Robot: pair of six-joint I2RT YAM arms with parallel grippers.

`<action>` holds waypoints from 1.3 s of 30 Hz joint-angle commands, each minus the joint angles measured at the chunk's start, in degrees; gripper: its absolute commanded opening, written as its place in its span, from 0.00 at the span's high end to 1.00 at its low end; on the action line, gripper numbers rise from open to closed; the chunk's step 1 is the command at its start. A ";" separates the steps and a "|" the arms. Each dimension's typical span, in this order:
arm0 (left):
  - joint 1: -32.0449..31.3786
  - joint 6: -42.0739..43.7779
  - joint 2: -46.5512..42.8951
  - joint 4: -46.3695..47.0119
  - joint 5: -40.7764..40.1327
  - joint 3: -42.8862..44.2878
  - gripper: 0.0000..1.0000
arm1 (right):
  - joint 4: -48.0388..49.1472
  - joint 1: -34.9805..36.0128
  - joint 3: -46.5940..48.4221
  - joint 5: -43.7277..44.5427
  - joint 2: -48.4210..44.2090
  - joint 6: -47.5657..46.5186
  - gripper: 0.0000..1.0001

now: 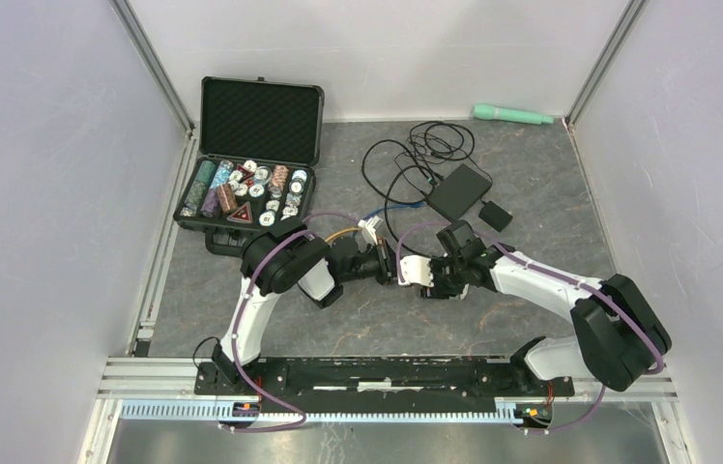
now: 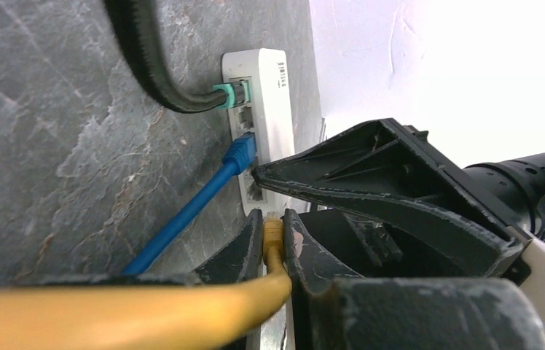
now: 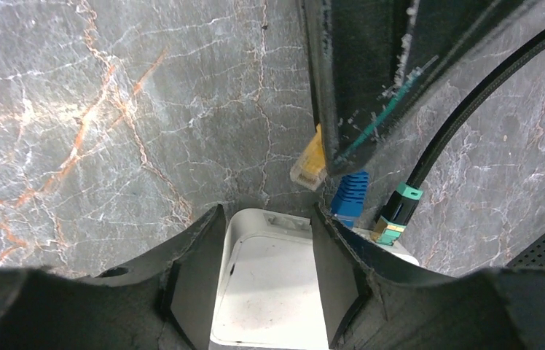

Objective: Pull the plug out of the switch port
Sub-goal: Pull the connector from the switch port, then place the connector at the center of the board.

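My left gripper (image 1: 389,263) (image 2: 273,219) is shut on the yellow plug (image 2: 273,235) of a yellow cable (image 2: 109,313). In the right wrist view the yellow plug (image 3: 308,164) hangs a little apart from the white switch (image 3: 269,284), outside its ports. My right gripper (image 1: 418,273) (image 3: 266,219) is half open around the switch (image 2: 269,87), one finger at each side. A blue plug (image 3: 348,195) (image 2: 240,153) and a black cable's green plug (image 3: 397,211) (image 2: 229,95) sit in the switch's ports.
An open black case (image 1: 251,184) of poker chips lies at the back left. A black box (image 1: 459,188), a small black block (image 1: 495,215) and coiled black cables (image 1: 416,150) lie behind the grippers. A green tool (image 1: 512,114) lies by the back wall.
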 commanded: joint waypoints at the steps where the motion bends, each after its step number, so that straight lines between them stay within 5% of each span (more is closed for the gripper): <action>1: 0.17 5.10 -2.45 -0.82 -0.30 -1.27 0.98 | 0.09 -1.01 1.43 -4.41 -2.25 2.95 0.45; 13: 0.22 20.38 -15.21 -17.98 -3.89 -2.40 0.98 | 0.15 -8.85 6.39 -21.10 -4.30 7.59 0.26; 20: 0.26 33.15 -25.98 -28.75 -2.67 -1.67 0.98 | -0.25 -12.52 7.44 -22.66 -4.62 6.47 0.22; 27: 2.84 56.98 -39.76 -60.99 3.43 2.36 0.98 | 0.52 -14.79 2.95 -22.18 -8.25 5.73 0.22; 33: 5.13 93.04 -48.17 -107.17 7.65 10.89 0.98 | 1.42 -16.49 1.25 -21.27 -9.71 5.37 0.21; 39: 16.30 119.26 -49.63 -141.74 8.13 18.28 0.98 | 1.47 -16.74 1.00 -20.74 -9.57 5.46 0.21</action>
